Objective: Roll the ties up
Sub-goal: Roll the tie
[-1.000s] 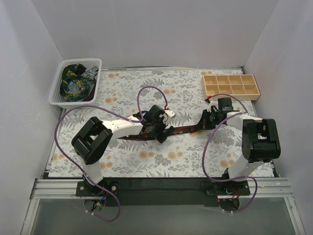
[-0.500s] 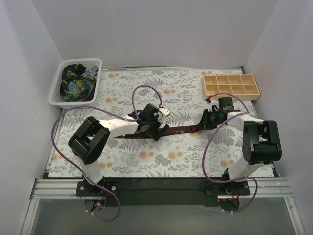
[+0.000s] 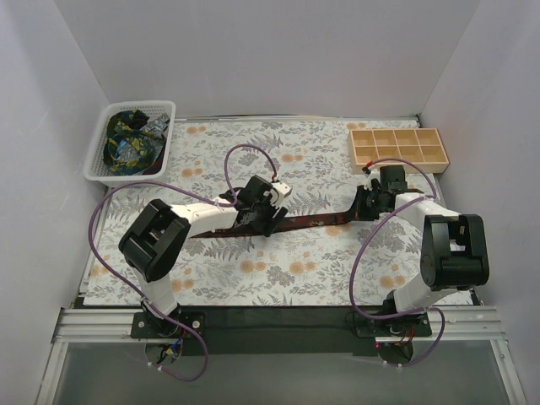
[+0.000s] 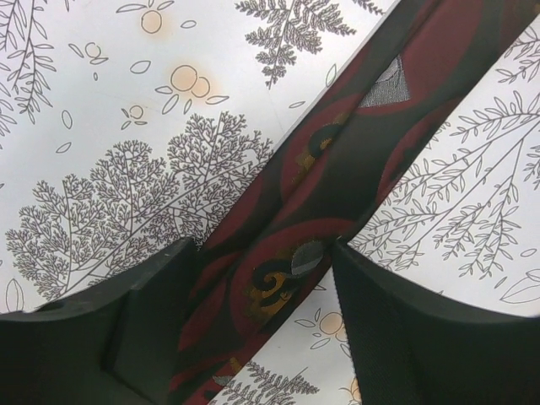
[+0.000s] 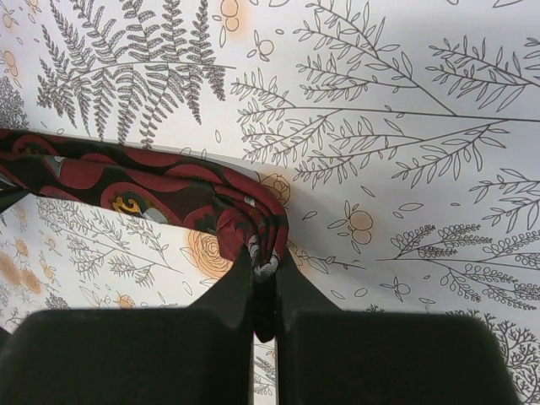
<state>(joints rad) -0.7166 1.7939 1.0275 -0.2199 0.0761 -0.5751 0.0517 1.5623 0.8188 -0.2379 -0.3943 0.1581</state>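
Note:
A maroon tie [image 3: 314, 221] with dark swirls and pale flecks lies stretched across the floral cloth between my two grippers. My left gripper [image 3: 256, 216] is open and straddles the tie near its left part. In the left wrist view the tie [image 4: 337, 186] runs diagonally between the left gripper's [image 4: 261, 253] spread fingers [image 4: 405, 329], with a gap on the right side. My right gripper [image 3: 368, 202] is shut on the tie's bunched right end [image 5: 253, 215], pinched between the right gripper's [image 5: 264, 257] fingertips. Several other dark printed ties [image 3: 126, 143] lie in the basket.
A white mesh basket [image 3: 135, 106] stands at the back left. A wooden compartment tray [image 3: 396, 145] stands at the back right. White walls close the left, right and back sides. Purple cables loop over both arms.
My left gripper has slid left and back along the tie. My right gripper has pulled its end slightly right and back. The tie now lies straighter.

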